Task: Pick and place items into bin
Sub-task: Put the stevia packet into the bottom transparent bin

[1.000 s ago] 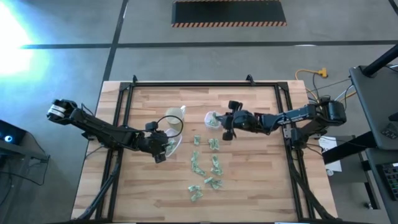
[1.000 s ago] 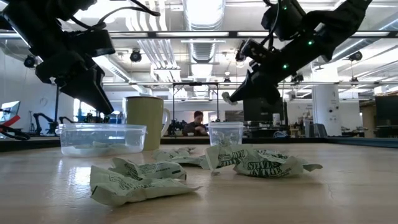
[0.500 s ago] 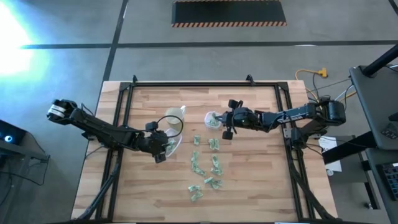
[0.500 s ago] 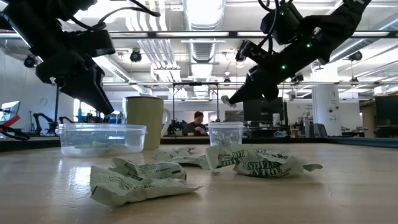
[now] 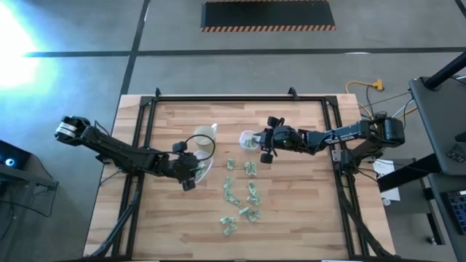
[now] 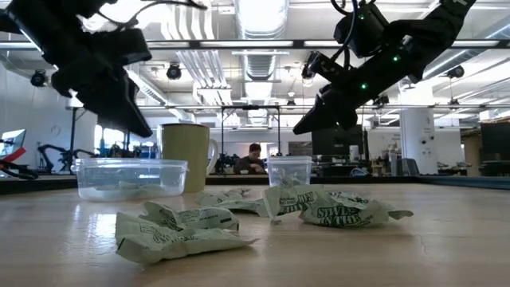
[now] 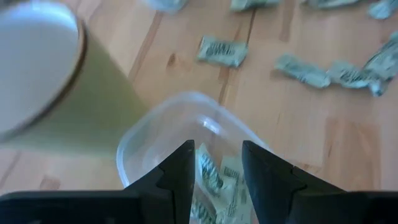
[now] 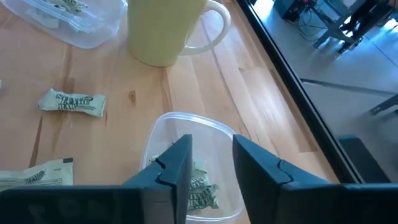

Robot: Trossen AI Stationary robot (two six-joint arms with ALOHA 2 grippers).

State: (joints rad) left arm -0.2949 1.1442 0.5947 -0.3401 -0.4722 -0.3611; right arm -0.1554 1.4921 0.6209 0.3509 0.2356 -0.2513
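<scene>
Several pale-green wrapped items [image 5: 244, 191] lie loose on the wooden table, in the middle and toward its near edge [image 6: 183, 227]. My left gripper [image 7: 214, 152] hangs open above a wide clear bin [image 7: 186, 118] with several items in it. My right gripper [image 8: 211, 149] is open above a small clear bin [image 8: 186, 118], where a wrapped piece [image 8: 199, 190] lies. Nothing is between either pair of fingers. In the high view my left gripper [image 5: 195, 169] is left of centre and my right gripper [image 5: 256, 142] right of centre.
A pale yellowish cup [image 5: 204, 144] with a handle stands just beyond the wide bin [image 5: 205, 167], left of the small bin [image 5: 247, 138]. A black frame [image 5: 240, 98] borders the table's far edge and sides. Bare wood lies at the near left and near right.
My right gripper held a small pale piece at its fingertips above the small bin; the piece is gone from the tips now, so it has let go. Both arms have stayed about where they were.
</scene>
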